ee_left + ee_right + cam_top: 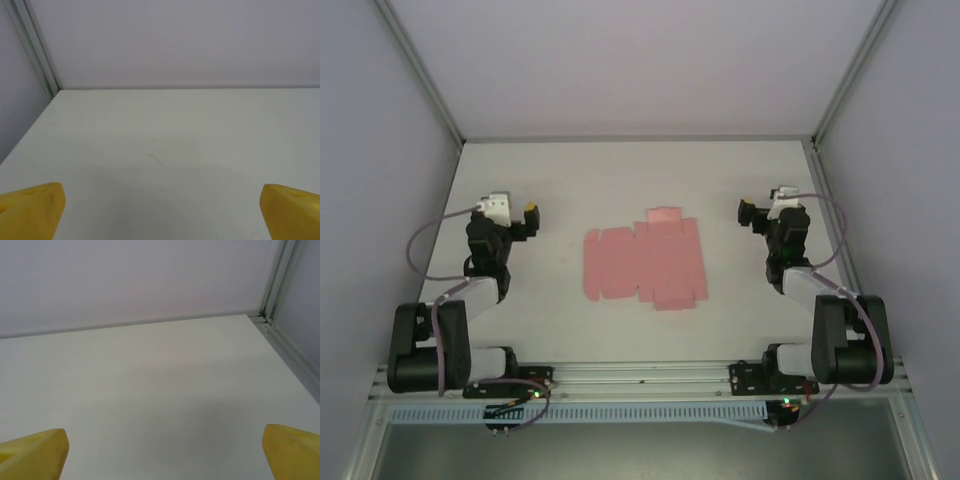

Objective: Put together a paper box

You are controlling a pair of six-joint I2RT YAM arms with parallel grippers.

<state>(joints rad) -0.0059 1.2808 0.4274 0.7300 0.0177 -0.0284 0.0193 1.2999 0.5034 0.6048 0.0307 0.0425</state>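
The paper box is a flat pink die-cut sheet with flaps, lying on the white table between the two arms. My left gripper hovers to the sheet's left, well apart from it, and is open. To the sheet's right my right gripper is open too, also clear of it. In the left wrist view the left gripper has its yellow fingertips spread wide over bare table. The right wrist view has the right gripper with its yellow fingertips wide apart and nothing between them.
The white table is enclosed by pale walls with aluminium frame posts at the back corners. A metal rail carrying both arm bases runs along the near edge.
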